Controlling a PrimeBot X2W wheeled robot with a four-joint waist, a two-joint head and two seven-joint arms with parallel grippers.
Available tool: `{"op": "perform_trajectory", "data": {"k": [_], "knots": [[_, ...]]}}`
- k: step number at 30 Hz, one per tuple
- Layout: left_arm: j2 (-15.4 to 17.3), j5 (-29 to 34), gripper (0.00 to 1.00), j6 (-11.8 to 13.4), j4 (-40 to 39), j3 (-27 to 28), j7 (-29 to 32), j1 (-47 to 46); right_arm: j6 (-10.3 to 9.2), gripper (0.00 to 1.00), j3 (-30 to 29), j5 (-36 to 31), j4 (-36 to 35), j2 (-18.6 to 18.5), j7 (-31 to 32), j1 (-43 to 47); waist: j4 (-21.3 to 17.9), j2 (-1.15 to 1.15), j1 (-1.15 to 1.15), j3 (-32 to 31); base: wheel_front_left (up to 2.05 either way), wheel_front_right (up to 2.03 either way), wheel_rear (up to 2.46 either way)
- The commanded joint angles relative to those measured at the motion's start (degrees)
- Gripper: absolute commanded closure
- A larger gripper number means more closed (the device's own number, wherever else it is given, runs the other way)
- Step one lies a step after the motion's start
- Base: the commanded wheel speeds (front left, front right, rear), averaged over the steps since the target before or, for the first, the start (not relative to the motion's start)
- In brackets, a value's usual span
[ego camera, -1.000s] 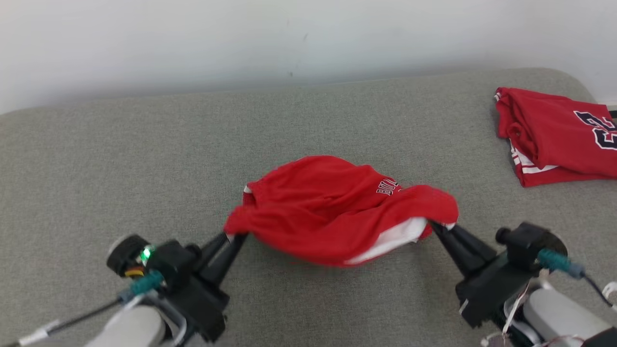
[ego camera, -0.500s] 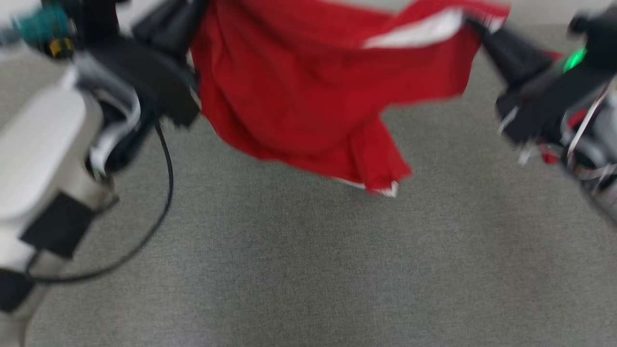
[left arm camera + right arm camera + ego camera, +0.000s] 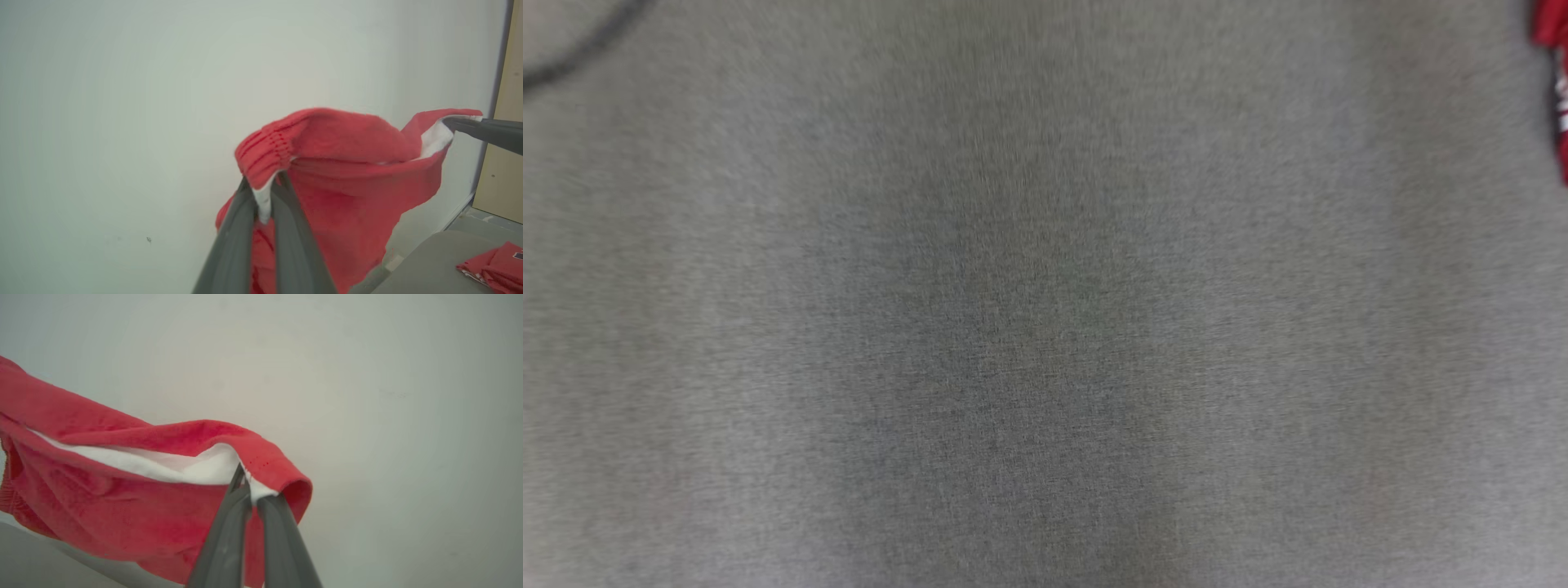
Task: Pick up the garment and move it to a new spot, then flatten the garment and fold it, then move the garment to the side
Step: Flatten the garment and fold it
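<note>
The garment (image 3: pixel 351 179) is red with a white inner band and a ribbed waistband. It hangs in the air in front of a pale wall, stretched between both grippers. In the left wrist view my left gripper (image 3: pixel 263 192) is shut on the ribbed waistband corner, and the other arm's dark fingers (image 3: pixel 486 130) pinch the far corner at the right. In the right wrist view my right gripper (image 3: pixel 249 486) is shut on the white-lined edge of the garment (image 3: pixel 122 490), which sags away to the left.
The head view looks down, blurred, on the grey fabric surface (image 3: pixel 1045 327). A red folded garment (image 3: pixel 1553 90) pokes in at its right edge; the left wrist view has this red folded pile (image 3: pixel 496 267) at lower right, beside a wooden panel (image 3: pixel 504 122).
Both grippers have lifted the garment off the grey surface and high into the air. The head camera has tilted downward, so the arms and garment have left its picture.
</note>
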Motion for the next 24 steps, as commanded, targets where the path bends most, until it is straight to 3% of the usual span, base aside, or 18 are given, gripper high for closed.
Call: {"op": "perform_trajectory", "data": {"k": [1, 11, 19, 24], "knots": [[-0.37, 0.65, 1.0, 0.08, 0.98, -0.2, -0.58, -2.01, -0.18, 1.0, -0.11, -0.58, 1.27, 0.8, -0.69, -1.78, -0.7, -0.02, -0.02, 7.19, 0.0, 0.0, 0.0], [-2.5, -0.99, 1.0, 0.09, 9.74, -4.68, -5.61, -12.27, -0.18, 1.0, 1.32, -2.65, 12.33, 5.27, -5.6, -10.2, -0.55, -0.02, -0.02, 11.25, 0.0, 0.0, 0.0], [-1.53, -5.92, 1.0, 0.09, 12.45, -7.42, -9.42, -9.56, -0.18, 1.0, 4.4, 0.03, 14.5, 5.31, -6.57, -9.01, -0.39, -0.02, -0.02, 12.75, 0.0, 0.0, 0.0], [0.13, -7.17, 1.0, 0.08, 8.98, -11.42, -13.04, -3.74, -0.18, 1.0, 6.99, 3.2, 11.95, 4.39, -8.7, -4.16, -0.51, -0.02, -0.02, 11.37, 0.0, 0.0, 0.0]]}}
